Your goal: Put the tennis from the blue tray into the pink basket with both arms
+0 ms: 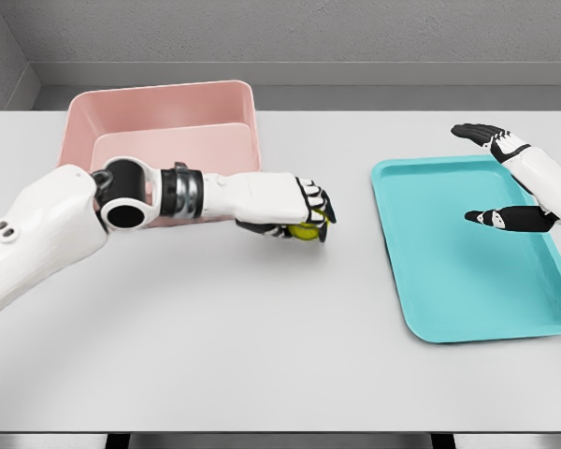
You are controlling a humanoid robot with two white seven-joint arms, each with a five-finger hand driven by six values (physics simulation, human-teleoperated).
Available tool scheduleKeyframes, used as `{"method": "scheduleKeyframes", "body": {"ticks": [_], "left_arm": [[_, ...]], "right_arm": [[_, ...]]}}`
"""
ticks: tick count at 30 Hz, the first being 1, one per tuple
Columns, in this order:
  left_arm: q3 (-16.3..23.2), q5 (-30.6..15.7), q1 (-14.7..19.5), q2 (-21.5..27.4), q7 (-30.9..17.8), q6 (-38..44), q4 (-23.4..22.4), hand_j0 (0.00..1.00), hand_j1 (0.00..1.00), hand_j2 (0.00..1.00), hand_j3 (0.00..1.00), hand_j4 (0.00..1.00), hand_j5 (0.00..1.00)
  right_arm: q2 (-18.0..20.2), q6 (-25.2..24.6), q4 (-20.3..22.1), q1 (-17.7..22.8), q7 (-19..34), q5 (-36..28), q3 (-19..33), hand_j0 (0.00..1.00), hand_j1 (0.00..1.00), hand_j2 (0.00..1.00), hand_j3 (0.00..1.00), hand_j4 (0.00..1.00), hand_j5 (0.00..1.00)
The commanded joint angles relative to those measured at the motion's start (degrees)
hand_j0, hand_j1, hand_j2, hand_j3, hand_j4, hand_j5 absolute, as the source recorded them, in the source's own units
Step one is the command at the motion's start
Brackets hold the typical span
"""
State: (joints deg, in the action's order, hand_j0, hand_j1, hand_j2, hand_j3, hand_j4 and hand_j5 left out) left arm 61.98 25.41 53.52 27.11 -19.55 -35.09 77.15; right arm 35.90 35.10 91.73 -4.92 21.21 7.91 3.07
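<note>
While most of it is buried under fingers, the tennis ball (306, 231) is easy enough to spot: a small patch of yellow-green peeking out between the black fingertips of the left hand (304, 213), which is curled tight around it. Too little shows to say much about its surface, though it looks fuzzy-dull rather than shiny, I think. It's held just above the white table (262, 346), in the open stretch between the pink basket (159, 117) and the blue tray (467, 253), closer to the basket's front right corner.

The left arm is glossy white plastic shells with a black ringed elbow joint and a ribbed dark-and-metal wrist cuff, and it lies across the front of the basket. The basket itself is a smooth, matte pink tub with rounded corners and tall walls. The tray is more teal than blue, shallow, rectangular, with a raised lip and soft corners, and looks like moulded plastic.

Over on the tray side, the right hand (510, 182) hovers above the tray's far right part with fingers spread loosely apart, holding nothing.
</note>
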Motion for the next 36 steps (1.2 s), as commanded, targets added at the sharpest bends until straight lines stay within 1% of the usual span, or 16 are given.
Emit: {"method": "scheduleKeyframes", "body": {"ticks": [1, 6, 8, 17, 27, 29, 31, 34, 36], "left_arm": [[-0.36, -0.45, 0.00, 0.23, 0.04, 0.09, 0.10, 0.56, 0.56, 0.56, 0.56, 0.56, 0.56], [-0.36, -0.54, 1.76, 0.32, 0.04, 0.09, 0.02, 0.56, 0.56, 0.56, 0.56, 0.56, 0.56], [-0.36, -1.33, 2.11, 1.02, 0.04, 0.09, 0.02, 0.56, 0.56, 0.56, 0.56, 0.56, 0.56], [-2.91, -2.21, 4.22, 3.92, 0.04, 0.09, -0.07, 0.56, 0.56, 0.56, 0.56, 0.56, 0.56], [-8.19, -3.00, 4.75, 9.28, 0.04, 0.09, -0.95, 0.56, 0.56, 0.56, 0.56, 0.56, 0.56], [-8.71, -4.05, 4.66, 9.90, 0.04, 0.09, -3.41, 0.56, 0.56, 0.56, 0.56, 0.56, 0.56], [-9.33, -4.05, 4.48, 10.77, 0.04, 0.09, -4.90, 0.57, 0.57, 0.57, 0.57, 0.57, 0.57], [-10.30, -4.14, 4.22, 12.36, 0.21, 0.09, -8.33, 0.60, 0.60, 0.60, 0.60, 0.60, 0.60], [-10.82, -4.14, 4.13, 12.80, 0.39, 0.09, -11.67, 0.67, 0.67, 0.67, 0.67, 0.67, 0.67]], "right_arm": [[0.05, -0.10, 0.03, 0.00, -0.03, -0.44, 0.01, 1.00, 1.00, 1.00, 1.00, 1.00, 1.00], [0.05, -0.10, 0.03, 0.00, -0.03, -0.44, 0.01, 1.00, 1.00, 1.00, 1.00, 1.00, 1.00], [0.05, -0.10, 0.03, 0.00, -0.03, -0.44, 0.01, 1.00, 1.00, 1.00, 1.00, 1.00, 1.00], [0.05, -0.10, 0.03, 0.00, -0.03, -0.44, 0.01, 1.00, 1.00, 1.00, 1.00, 1.00, 1.00], [0.05, -0.10, 0.03, 0.00, -0.03, -0.44, 0.01, 1.00, 1.00, 1.00, 1.00, 1.00, 1.00], [0.05, -0.10, 0.03, 0.00, -0.03, -0.44, 0.01, 1.00, 1.00, 1.00, 1.00, 1.00, 1.00], [0.05, -0.10, 0.03, 0.00, -0.03, -0.44, 0.01, 1.00, 1.00, 1.00, 1.00, 1.00, 1.00], [0.05, -0.10, 0.03, 0.00, -0.03, -0.44, 0.01, 1.00, 1.00, 1.00, 1.00, 1.00, 1.00], [0.05, -0.10, 0.03, 0.00, -0.03, -0.44, 0.01, 1.00, 1.00, 1.00, 1.00, 1.00, 1.00]]}}
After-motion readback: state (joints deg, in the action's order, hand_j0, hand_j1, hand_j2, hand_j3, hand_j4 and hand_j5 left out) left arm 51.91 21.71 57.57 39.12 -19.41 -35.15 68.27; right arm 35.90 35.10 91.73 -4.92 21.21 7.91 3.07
